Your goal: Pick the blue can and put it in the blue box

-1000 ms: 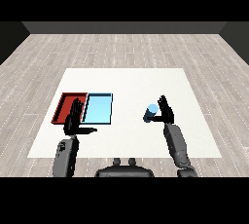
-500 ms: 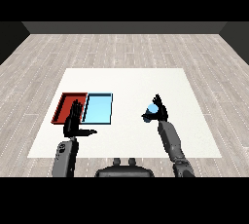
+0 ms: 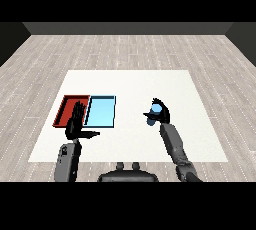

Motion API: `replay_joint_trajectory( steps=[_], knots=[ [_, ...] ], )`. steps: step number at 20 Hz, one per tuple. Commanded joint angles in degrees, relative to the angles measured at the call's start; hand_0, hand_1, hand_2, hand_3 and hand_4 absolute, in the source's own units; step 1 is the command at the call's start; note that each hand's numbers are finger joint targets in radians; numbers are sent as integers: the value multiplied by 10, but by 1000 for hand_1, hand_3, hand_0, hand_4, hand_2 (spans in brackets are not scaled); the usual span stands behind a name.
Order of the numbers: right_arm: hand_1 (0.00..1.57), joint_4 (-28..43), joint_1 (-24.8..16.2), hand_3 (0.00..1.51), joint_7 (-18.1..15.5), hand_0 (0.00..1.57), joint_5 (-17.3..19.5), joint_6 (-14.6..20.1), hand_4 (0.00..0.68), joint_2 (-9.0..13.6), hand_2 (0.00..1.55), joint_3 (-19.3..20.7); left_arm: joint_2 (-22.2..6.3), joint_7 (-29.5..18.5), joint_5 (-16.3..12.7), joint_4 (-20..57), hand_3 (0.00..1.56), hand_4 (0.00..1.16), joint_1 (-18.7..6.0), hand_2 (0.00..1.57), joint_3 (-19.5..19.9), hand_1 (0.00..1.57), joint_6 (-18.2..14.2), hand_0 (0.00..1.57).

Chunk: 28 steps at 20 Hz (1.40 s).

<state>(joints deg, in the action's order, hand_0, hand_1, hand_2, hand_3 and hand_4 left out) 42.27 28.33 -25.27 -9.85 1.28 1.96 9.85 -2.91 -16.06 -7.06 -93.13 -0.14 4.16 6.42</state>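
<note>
While the right hand (image 3: 161, 111) curls round it, the one blue can (image 3: 154, 114) sits in that grasp over the bare counter (image 3: 135, 81), right of the trays and well apart from them; whether it touches the surface can't be told. Fingers wrap round the can's right and far side, thumb on the near side. Two trays, side by side and touching: blue tray (image 3: 100, 111) on the right, red tray (image 3: 69, 107) on the left. Blue tray holds nothing visible. Red tray's near part is hidden behind the left hand (image 3: 77, 123); the rest shows nothing in it. Left hand stands upright at the trays' near edge, fingers straight up, thumb out to the right, holding nothing. Two grey forearms, one per hand.
</note>
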Motion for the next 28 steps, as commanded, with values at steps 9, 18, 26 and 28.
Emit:
replay_joint_trajectory(
  steps=[9, 18, 26, 28],
  knots=[
    [1500, 119, -24, 1434, 110, 1500, 42, 68, 596, 8, 1469, -66, 2, -22, 17, 3, 0, 0, 16, 0, -10, 0, 3, 0],
    [1449, 227, -16, 1444, 111, 1449, 64, 59, 629, -9, 1471, -112, -8, 4, 21, -1, 0, 0, 2, 0, -21, 0, 13, 0],
    [1456, 334, -48, 1437, 152, 1456, 68, 81, 634, -20, 1457, -157, 22, 48, -9, 11, 0, 0, -15, 0, -43, 0, 18, 0],
    [1456, 352, -73, 1437, 138, 1456, 63, 104, 634, -20, 1457, -182, 27, 46, -2, -13, 0, 0, 11, 0, -59, 0, 15, 0]
  ],
)
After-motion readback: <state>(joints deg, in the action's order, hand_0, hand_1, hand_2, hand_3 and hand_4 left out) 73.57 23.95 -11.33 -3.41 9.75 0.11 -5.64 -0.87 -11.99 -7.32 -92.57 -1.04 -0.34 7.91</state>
